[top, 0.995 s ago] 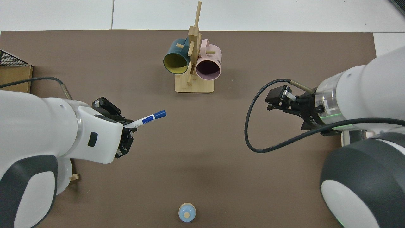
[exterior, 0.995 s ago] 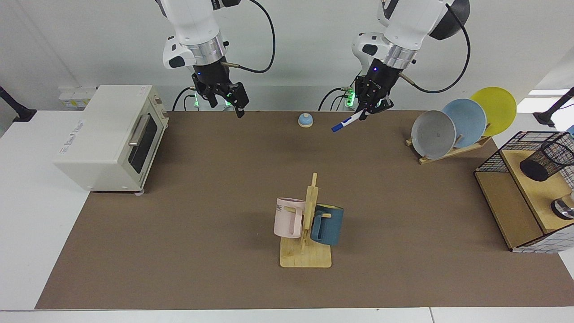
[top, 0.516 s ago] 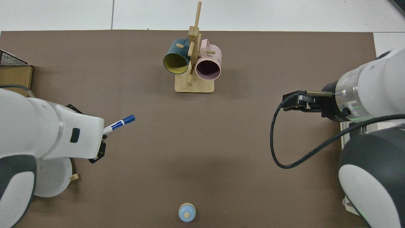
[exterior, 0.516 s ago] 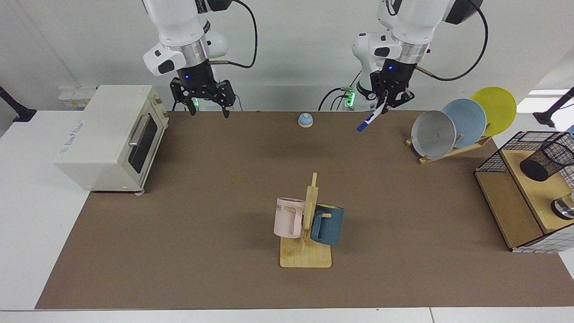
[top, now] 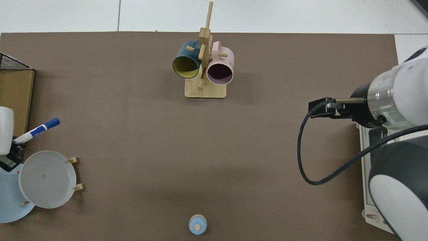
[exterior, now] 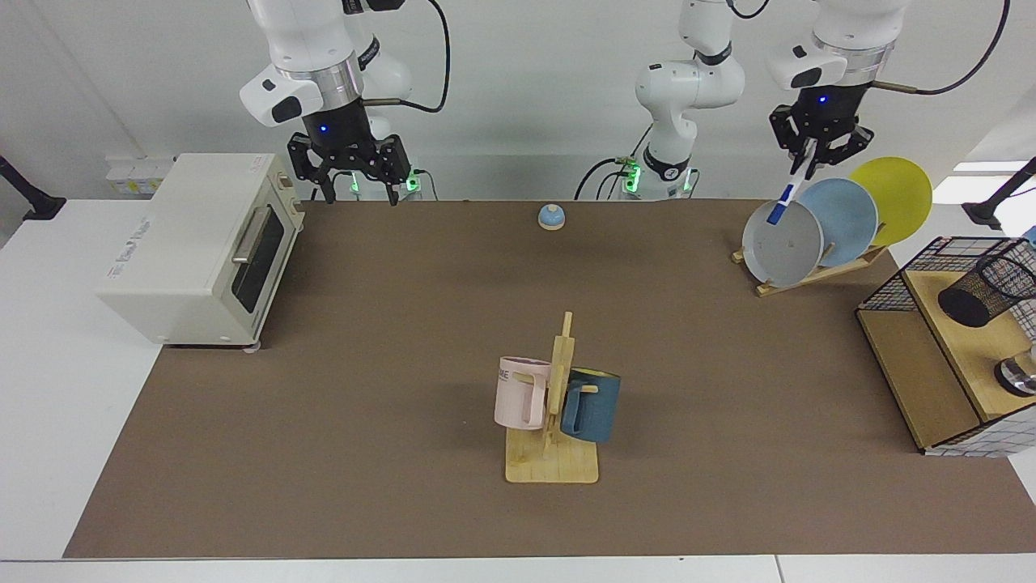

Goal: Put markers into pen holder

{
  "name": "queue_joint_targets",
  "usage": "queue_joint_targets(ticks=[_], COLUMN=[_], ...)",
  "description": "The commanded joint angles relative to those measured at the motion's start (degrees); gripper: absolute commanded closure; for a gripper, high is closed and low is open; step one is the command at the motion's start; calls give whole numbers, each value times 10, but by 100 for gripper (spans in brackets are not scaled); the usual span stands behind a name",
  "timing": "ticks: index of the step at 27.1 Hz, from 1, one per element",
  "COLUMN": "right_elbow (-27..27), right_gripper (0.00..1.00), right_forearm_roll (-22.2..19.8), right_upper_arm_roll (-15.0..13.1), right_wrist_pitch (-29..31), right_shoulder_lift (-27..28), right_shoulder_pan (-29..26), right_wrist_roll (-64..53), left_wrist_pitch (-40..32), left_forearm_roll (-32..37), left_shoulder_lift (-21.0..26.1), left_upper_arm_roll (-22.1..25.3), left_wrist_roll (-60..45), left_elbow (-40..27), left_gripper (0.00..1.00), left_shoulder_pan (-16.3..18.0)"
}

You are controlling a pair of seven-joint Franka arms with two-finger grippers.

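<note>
Aloft, left end effector (exterior: 812, 159) clamped on marker (exterior: 789, 195) above grey plate (exterior: 783, 243); right end effector (exterior: 354, 188) wide, idle beside toaster oven (exterior: 194, 243)

— What do you have on the counter (exterior: 364, 340) besides the job itself?

— You've got a white toaster oven (exterior: 198, 247) on one end, its door facing the brown mat (exterior: 728, 389). A small blue bell (exterior: 551, 216) sits near the mat's far edge.

— And in the middle?

— You see a wooden mug tree (exterior: 555, 421) with a pink mug (exterior: 520, 392) and a blue mug (exterior: 592, 404) hung on either side of the post.

— The other end?

— A wooden rack (exterior: 817, 271) holds three plates on edge: grey (exterior: 782, 243), blue (exterior: 846, 212), yellow (exterior: 898, 190). Beyond it stands a wire basket (exterior: 898, 283) on a wooden shelf (exterior: 914, 380), with a shiny metal round object (exterior: 1018, 376) at the edge.
</note>
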Motion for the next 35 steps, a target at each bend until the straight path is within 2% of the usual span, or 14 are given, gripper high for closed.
queue_joint_targets(ticks=[1,4,11,17,19,24,27,32,35], right_elbow=[-22,-34,-52,-69,-70,-70,-70,-70,-70], right_gripper=[0,0,0,0,0,0,0,0,0], right_forearm_roll=[-7,-6,7,9,9,9,9,8,8], right_upper_arm_roll=[7,7,8,8,7,8,8,8,8], right_wrist_pitch=[-7,-9,-38,-38,-38,-36,-32,-31,-29], right_shoulder_lift=[-17,-27,-41,-51,-51,-51,-51,-51,-51], right_shoulder_pan=[-12,-13,-13,-14,-14,-20,-20,-20,-20], right_wrist_roll=[-19,-17,-15,-14,-14,-14,-12,-12,-11], left_wrist_pitch=[-61,-57,-39,11,33,90,126,177,190], left_forearm_roll=[74,117,220,263,281,299,332,351,360], left_shoulder_lift=[79,87,102,153,174,208,244,263,279], left_upper_arm_roll=[-2,0,1,0,0,-3,1,-3,-2], left_wrist_roll=[76,142,239,363,400,449,462,482,484], left_elbow=[114,123,137,178,195,212,216,217,216], left_gripper=[100,100,100,100,100,100,100,100,100], left_shoulder_pan=[8,31,43,107,118,161,165,195,200])
